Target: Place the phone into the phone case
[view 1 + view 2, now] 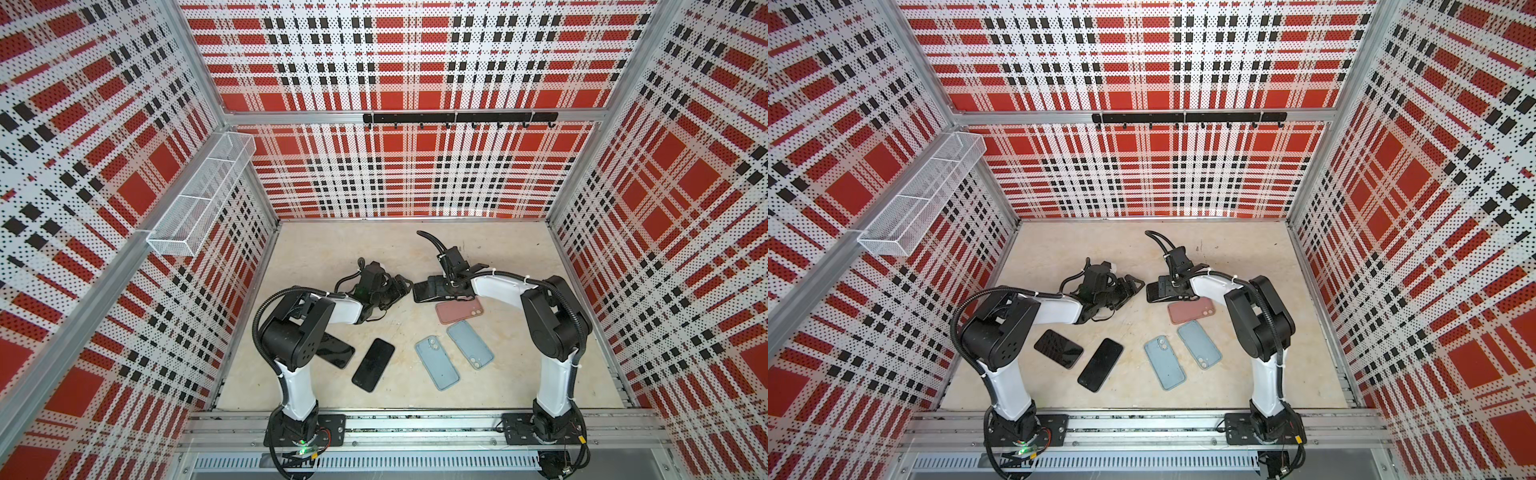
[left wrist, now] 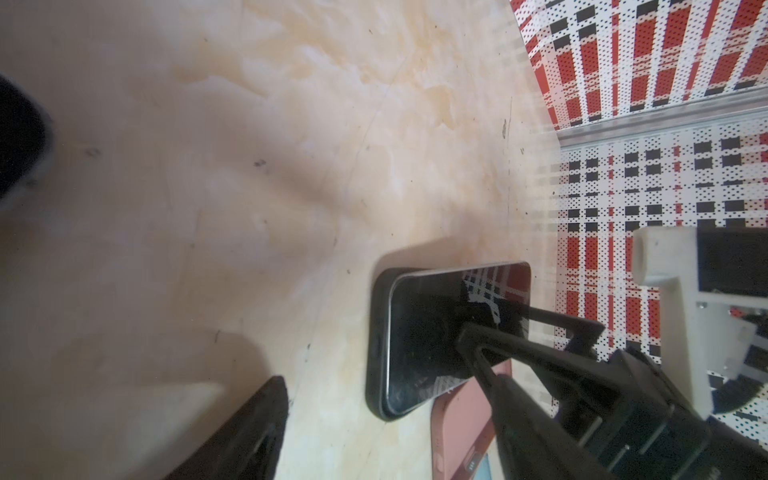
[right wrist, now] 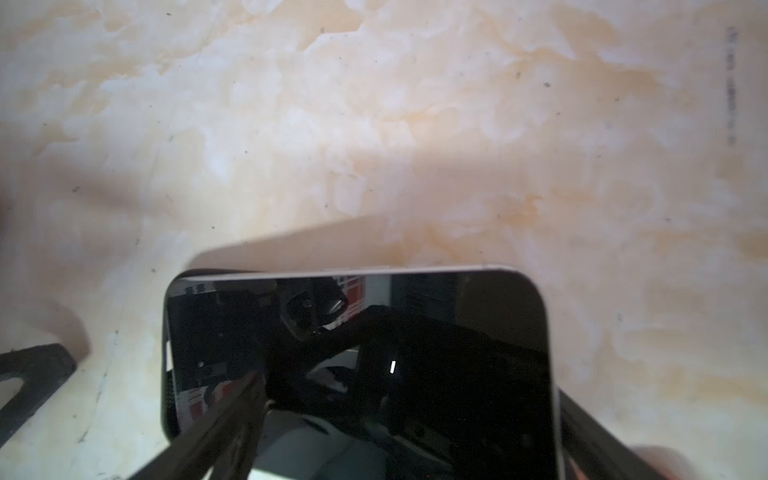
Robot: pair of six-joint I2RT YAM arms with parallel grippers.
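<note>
A black phone (image 1: pixel 424 291) (image 2: pixel 428 332) (image 3: pixel 415 332) lies screen up at mid table. A dark phone case (image 2: pixel 376 353) shows as a rim round its near end and one long side. I cannot tell whether the phone sits in it all round. My right gripper (image 1: pixel 446 286) (image 3: pixel 409 395) stands open over the phone, one finger above the screen and the other past its edge. My left gripper (image 1: pixel 400 286) (image 2: pixel 388 380) is open, low at the phone's end, with nothing clamped. One corner of the phone rests by a pink case (image 1: pixel 459 311) (image 2: pixel 461 419).
Two blue cases (image 1: pixel 436 363) (image 1: pixel 470 345) lie in front of the pink one. Two more black phones (image 1: pixel 373 364) (image 1: pixel 1058 348) lie front left near the left arm. A white wire basket (image 1: pixel 199 195) hangs on the left wall and a hook rail (image 1: pixel 457 118) on the back wall.
</note>
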